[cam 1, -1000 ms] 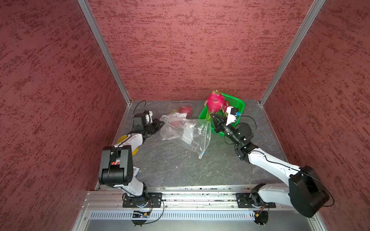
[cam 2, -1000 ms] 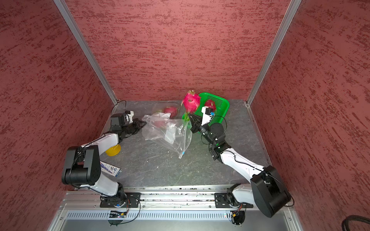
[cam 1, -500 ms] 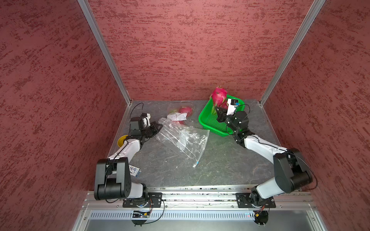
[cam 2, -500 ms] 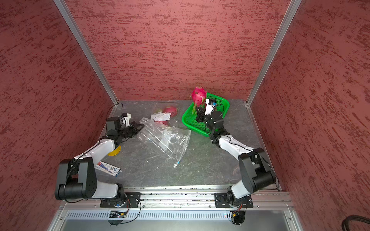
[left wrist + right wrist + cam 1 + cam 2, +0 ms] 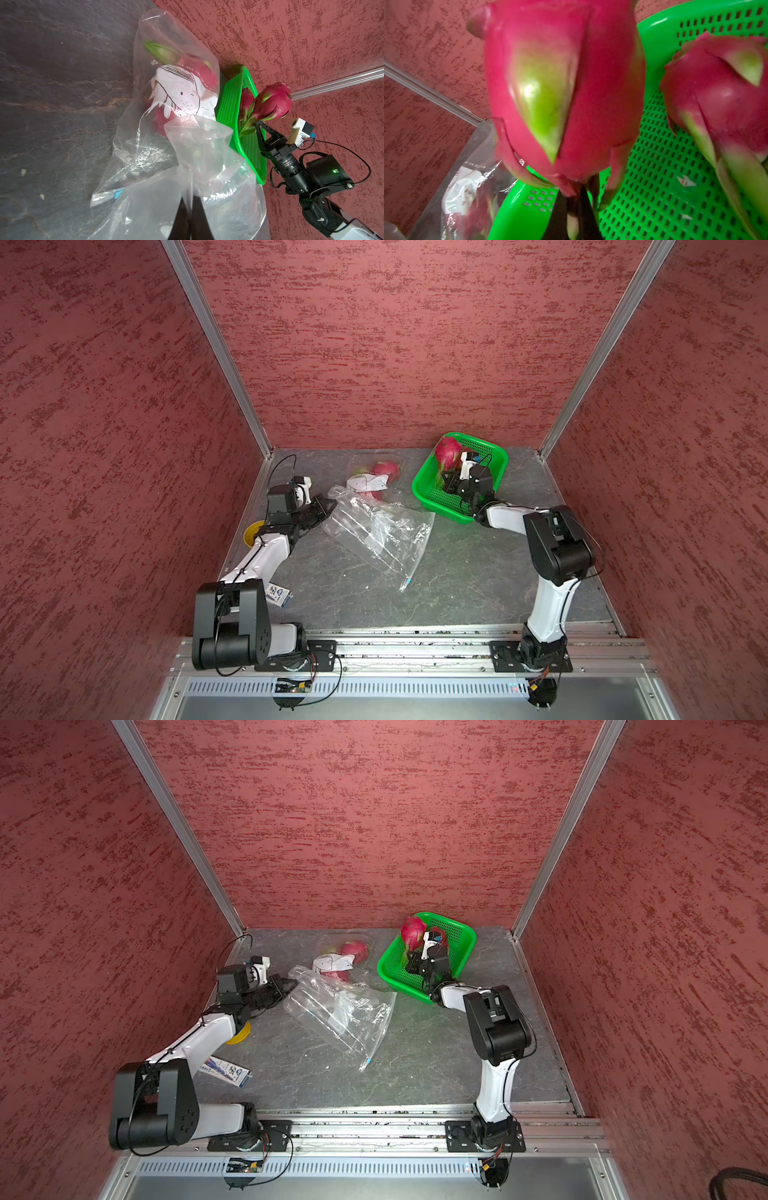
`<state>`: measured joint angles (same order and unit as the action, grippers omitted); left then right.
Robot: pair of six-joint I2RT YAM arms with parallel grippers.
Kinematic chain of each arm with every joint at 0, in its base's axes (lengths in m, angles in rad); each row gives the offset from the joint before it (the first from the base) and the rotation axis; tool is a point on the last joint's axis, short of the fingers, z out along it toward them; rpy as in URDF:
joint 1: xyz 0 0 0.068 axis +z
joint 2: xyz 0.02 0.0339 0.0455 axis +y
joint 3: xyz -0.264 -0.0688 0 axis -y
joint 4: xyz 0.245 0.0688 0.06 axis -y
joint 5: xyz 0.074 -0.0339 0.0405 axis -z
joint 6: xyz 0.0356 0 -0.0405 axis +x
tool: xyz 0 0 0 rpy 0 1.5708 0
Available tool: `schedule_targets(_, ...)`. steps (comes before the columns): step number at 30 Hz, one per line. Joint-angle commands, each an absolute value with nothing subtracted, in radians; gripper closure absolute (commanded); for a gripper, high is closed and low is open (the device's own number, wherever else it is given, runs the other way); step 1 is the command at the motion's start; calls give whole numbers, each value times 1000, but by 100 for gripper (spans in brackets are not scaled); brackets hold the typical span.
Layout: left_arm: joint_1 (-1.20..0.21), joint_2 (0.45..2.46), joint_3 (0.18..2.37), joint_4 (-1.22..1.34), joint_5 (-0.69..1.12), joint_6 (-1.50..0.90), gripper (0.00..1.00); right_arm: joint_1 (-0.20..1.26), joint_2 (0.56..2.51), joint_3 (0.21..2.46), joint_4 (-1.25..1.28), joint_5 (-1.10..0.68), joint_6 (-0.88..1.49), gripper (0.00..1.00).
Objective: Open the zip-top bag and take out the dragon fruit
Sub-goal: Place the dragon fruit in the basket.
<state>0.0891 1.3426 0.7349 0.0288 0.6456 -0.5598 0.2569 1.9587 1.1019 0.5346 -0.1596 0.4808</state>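
Dragon fruit (image 5: 448, 451), gripped at its leafy end by the clenched right gripper (image 5: 258, 124), is raised over the green basket (image 5: 496, 454) at the far right corner of the surface, where a second fruit (image 5: 720, 99) already lies. The left gripper (image 5: 328, 505) is pinched shut on the film of a clear bag (image 5: 382, 531), mid-surface. The bag's printed end (image 5: 368, 483) by the far edge holds at least one more fruit (image 5: 384, 467); how many is unclear. Roughly half looks done: that bag has yet to be emptied
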Motion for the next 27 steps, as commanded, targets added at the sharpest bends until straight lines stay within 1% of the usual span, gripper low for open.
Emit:
schedule_targets(1, 94, 1328, 730, 32, 635, -536, 100, 249, 1992, 1146, 566, -117, 511, 100)
schedule_targets(7, 95, 1319, 732, 26, 632, -532, 100, 235, 2067, 1200, 545, -103, 550, 100)
schedule_targets(10, 95, 1313, 732, 25, 629, -532, 100, 227, 2090, 1213, 541, -96, 569, 97)
schedule_targets(15, 97, 1306, 729, 21, 626, -529, 100, 218, 2108, 1216, 548, -103, 591, 90)
schedule_targets(21, 96, 1295, 727, 18, 624, -529, 100, 207, 2111, 1211, 559, -120, 615, 78)
schedule_targets(24, 97, 1291, 727, 15, 625, -529, 100, 204, 2105, 1210, 564, -125, 618, 75)
schedule_targets(27, 97, 1282, 728, 8, 623, -529, 100, 201, 2095, 1209, 565, -128, 618, 68)
